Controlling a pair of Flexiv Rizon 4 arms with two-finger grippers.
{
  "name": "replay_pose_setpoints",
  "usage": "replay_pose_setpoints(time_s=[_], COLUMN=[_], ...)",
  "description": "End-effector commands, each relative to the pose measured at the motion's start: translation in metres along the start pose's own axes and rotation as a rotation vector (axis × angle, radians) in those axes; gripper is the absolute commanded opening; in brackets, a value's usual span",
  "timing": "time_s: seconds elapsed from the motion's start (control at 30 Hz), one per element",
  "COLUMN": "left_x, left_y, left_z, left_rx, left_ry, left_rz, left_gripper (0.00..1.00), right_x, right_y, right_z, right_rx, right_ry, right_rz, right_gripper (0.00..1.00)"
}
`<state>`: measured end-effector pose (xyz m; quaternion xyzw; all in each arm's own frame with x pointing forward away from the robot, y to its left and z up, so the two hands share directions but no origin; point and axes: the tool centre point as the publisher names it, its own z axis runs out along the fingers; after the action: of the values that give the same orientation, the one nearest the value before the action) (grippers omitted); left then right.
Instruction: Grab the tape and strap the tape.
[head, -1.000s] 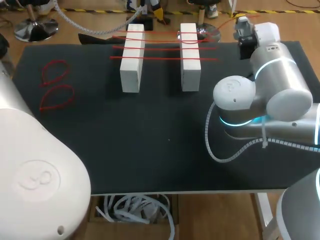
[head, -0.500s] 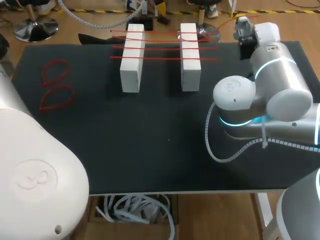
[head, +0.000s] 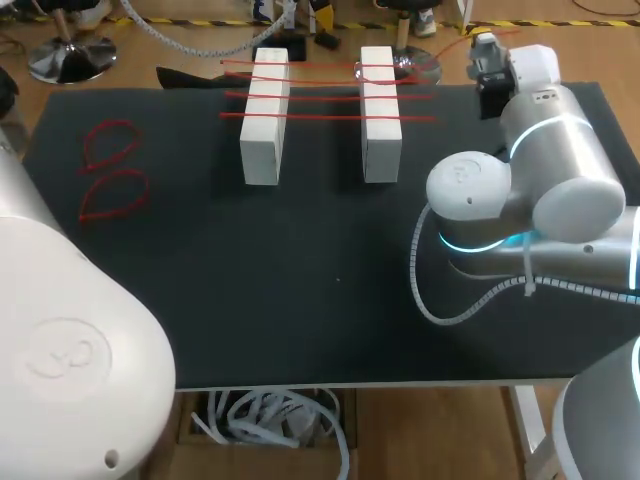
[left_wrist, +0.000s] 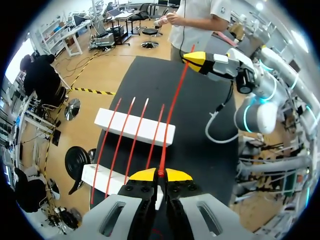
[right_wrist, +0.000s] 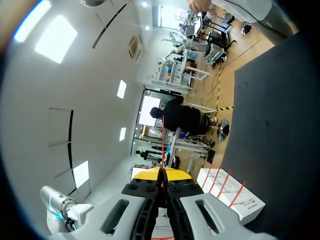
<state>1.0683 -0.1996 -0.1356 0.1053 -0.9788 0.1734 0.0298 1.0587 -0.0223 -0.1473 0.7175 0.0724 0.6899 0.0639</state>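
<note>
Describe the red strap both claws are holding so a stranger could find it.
On the black table, find the two white blocks side by side at the far end. Several red straps cross them. Pick the sagging strap, the only one pinched by the left claw at one end and the right claw at the other.

Centre: bare mat (head: 300, 280) in front of the blocks, open between both arms.
Blocks: left white block (head: 264, 118) and right white block (head: 381, 115) stand apart; red tapes (head: 320, 96) lie across both tops.
Overhead line: sagging tape (left_wrist: 172, 100), pinched by left gripper (left_wrist: 161, 174) and right gripper (left_wrist: 194, 56), runs over the blocks.
Left: red loops (head: 110, 170) lie flat; left arm (head: 70, 350) covers the near corner.
Right: right arm (head: 540, 190) and its cable (head: 417, 270) occupy the mat.
</note>
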Motion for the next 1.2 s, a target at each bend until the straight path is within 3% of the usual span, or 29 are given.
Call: replay_pose_setpoints(time_s=[0.03,0.13,0.3,0.47,0.7,0.8,1.2], left_x=[0.001,0.001,0.001,0.001,0.001,0.001,0.001], left_y=[0.000,0.000,0.000,0.000,0.000,0.000,0.000], left_z=[-0.001,-0.001,-0.001,-0.001,-0.001,-0.001,-0.001], left_rx=[-0.003,-0.003,-0.003,-0.003,-0.003,-0.003,-0.003], left_ry=[-0.002,-0.002,-0.002,-0.002,-0.002,-0.002,-0.002], left_rz=[-0.001,-0.001,-0.001,-0.001,-0.001,-0.001,-0.001], left_gripper=[0.00,0.00,0.00,0.00,0.00,0.00,0.00], right_x=[0.003,0.003,0.003,-0.004,-0.006,-0.006,-0.012], right_y=[0.001,0.001,0.023,0.039,0.042,0.042,0.062], right_z=[-0.001,-0.001,0.015,0.019,0.014,0.014,0.017], right_rx=[0.001,0.001,-0.105,-0.107,0.074,0.147,0.240], right_ry=[-0.009,-0.009,-0.023,-0.140,-0.206,-0.156,-0.012], right_rz=[-0.001,-0.001,-0.160,-0.318,-0.524,-0.659,-1.033], right_gripper=[0.00,0.00,0.00,0.00,0.00,0.00,0.00])
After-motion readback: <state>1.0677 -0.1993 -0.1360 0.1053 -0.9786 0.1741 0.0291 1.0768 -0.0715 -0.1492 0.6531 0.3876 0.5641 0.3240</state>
